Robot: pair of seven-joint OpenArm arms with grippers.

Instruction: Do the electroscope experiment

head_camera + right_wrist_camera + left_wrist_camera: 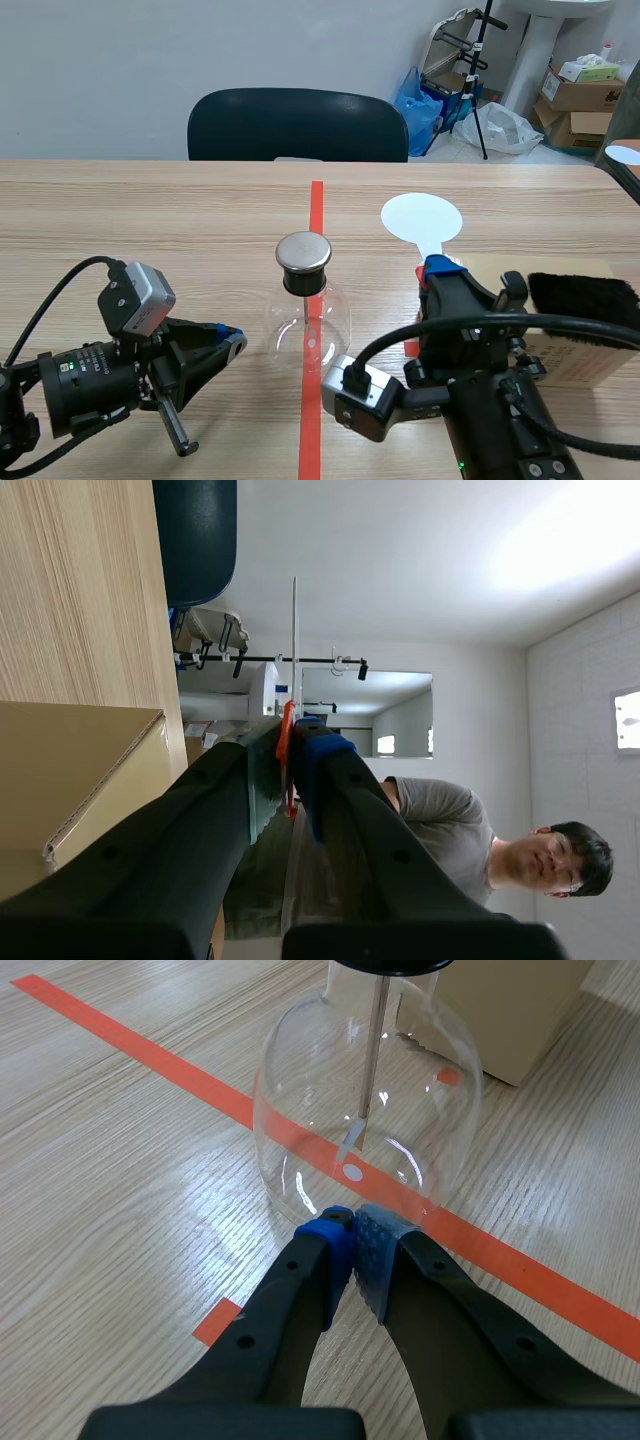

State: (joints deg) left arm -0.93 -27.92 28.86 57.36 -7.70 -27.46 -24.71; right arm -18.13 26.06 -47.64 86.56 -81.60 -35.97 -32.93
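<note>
1. Centre of the table point(150, 220): the electroscope point(306, 322) point(300, 1110), a round clear glass flask, stands upright right on the orange-red tape line point(316, 215), its metal cap point(303, 252) on top.
2. Through the glass in the left wrist view, a thin rod point(375, 1050) hangs down from the cap with a small leaf at its end.
3. Left gripper point(232, 338) point(352, 1228): low on the near left, fingers closed pad to pad with nothing between them. The tips point at the base of the flask from just to its left; contact can't be made out.
4. Right gripper point(438, 268) point(290, 750): raised just right of the flask, clamped tight on the handle of a white paddle point(421, 217) point(295, 630). The paddle's round disc stands above the fingers, on the far right of the cap and apart from it.
5. Right edge of the table: a cardboard box point(590, 360) point(70, 770) with a black cloth point(583, 297) lying on top.
6. Far side: a dark chair point(298, 125) tucked behind the table.
7. The right wrist view also catches a person point(445, 825) in a grey shirt beyond the fingers.
</note>
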